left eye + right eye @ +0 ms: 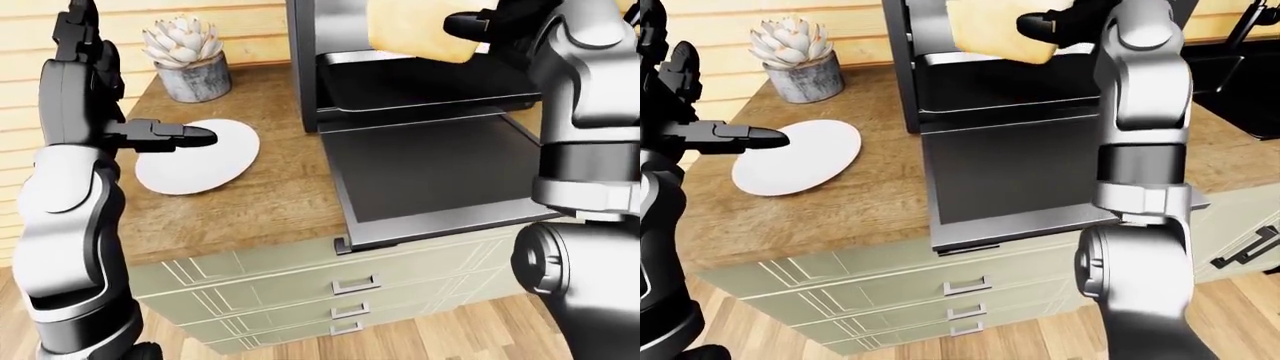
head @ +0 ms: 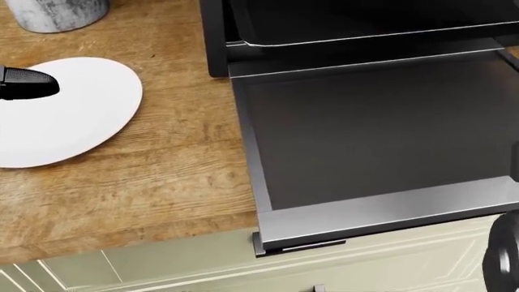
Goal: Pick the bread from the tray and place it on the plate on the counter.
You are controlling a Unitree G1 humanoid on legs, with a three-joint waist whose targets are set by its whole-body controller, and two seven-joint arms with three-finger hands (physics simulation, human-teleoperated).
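The pale yellow bread (image 1: 412,28) hangs in the air above the dark tray (image 1: 420,84) inside the open oven, with my right hand (image 1: 478,27) shut on its right edge; it also shows in the right-eye view (image 1: 992,27). The head view holds no bread, only the tray's rim (image 2: 341,38). A white plate (image 1: 200,154) lies on the wooden counter (image 1: 260,199) left of the oven. My left hand (image 1: 175,135) hovers over the plate's left part with its fingers stretched out, empty.
The oven door (image 2: 373,140) lies folded down flat, jutting past the counter edge. A grey pot with a succulent (image 1: 187,61) stands above the plate near the wall. Green drawers (image 1: 340,289) sit under the counter. A black sink (image 1: 1240,67) shows at the right-eye view's right.
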